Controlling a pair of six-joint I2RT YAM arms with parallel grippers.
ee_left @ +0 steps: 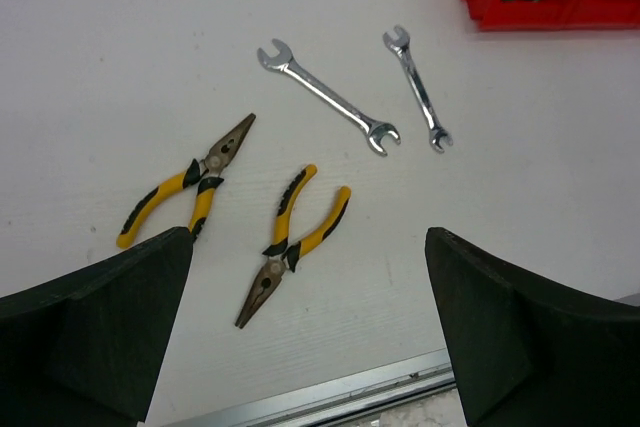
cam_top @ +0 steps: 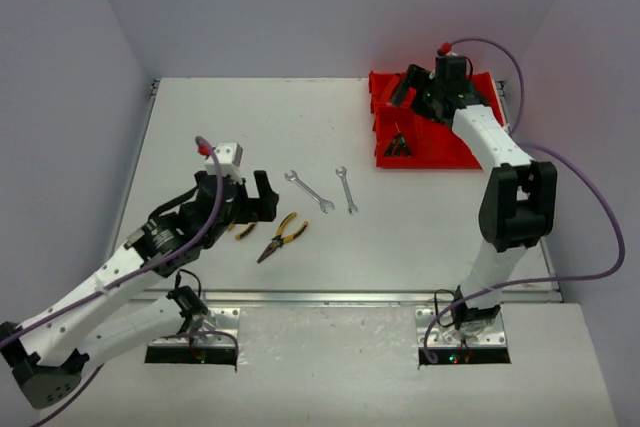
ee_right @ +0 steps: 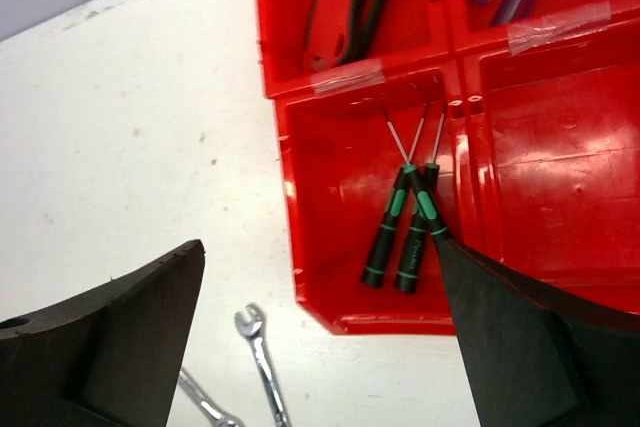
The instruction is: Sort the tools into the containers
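Two yellow-handled pliers (ee_left: 295, 242) lie near the table's (cam_top: 250, 127) near edge, left of centre, handles splayed and jaws closed. They look like stiff steel and fairly heavy for their size. The coated handles probably offer the surest hold, best taken just behind the pivot so the load balances and the handles cannot swing. Just beyond them, towards the table's middle, two silver wrenches (ee_left: 325, 97) lie flat and apart. These are likely rigid and slick, and so thin that fingers would have to reach right down to the surface and pinch across the shank at mid-length. The left gripper (cam_top: 255, 197) hangs over the pliers with its fingers spread wide, holding nothing. At the far right corner stand the red bins (ee_right: 285, 177), where three green-and-black screwdrivers (ee_right: 400, 227) lie crossed in one compartment. The right gripper (ee_right: 318, 267) is above them, jaws wide apart and empty.
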